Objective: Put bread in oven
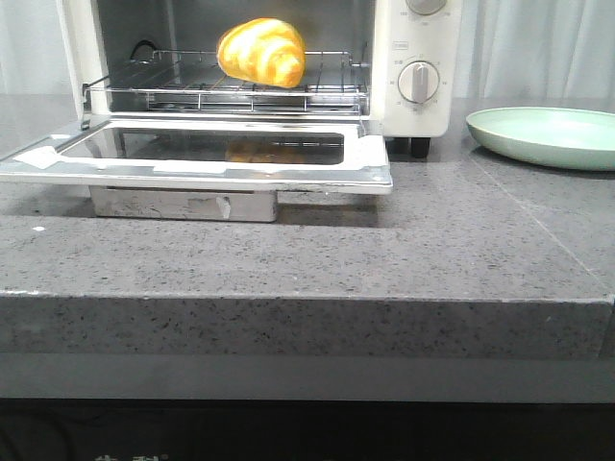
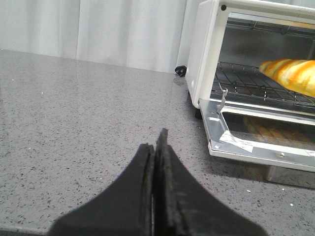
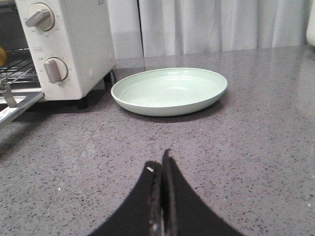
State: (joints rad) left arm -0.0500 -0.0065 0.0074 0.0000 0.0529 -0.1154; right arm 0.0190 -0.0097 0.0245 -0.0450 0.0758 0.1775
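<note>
Bread [image 1: 261, 52] on oven [image 1: 415, 43] rack near its front edge, door down; both grippers [image 2: 155, 147] [image 3: 162, 164] closed, empty; risk: closing door jolts bread forward.

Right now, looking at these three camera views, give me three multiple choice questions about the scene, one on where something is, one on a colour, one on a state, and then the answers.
1. Where is the bread?
A. On the plate
B. On the wire rack inside the oven
C. On the countertop

2. What colour is the plate?
A. Pale green
B. Red
C. Black

3. What state is the oven door in?
A. Shut
B. Folded down open
C. Removed

Answers:
1. B, the front view shows the bread sitting on the wire rack in the oven cavity.
2. A, the right wrist view shows a pale green plate, with nothing on it.
3. B, the glass door lies flat, out in front of the oven.
</note>
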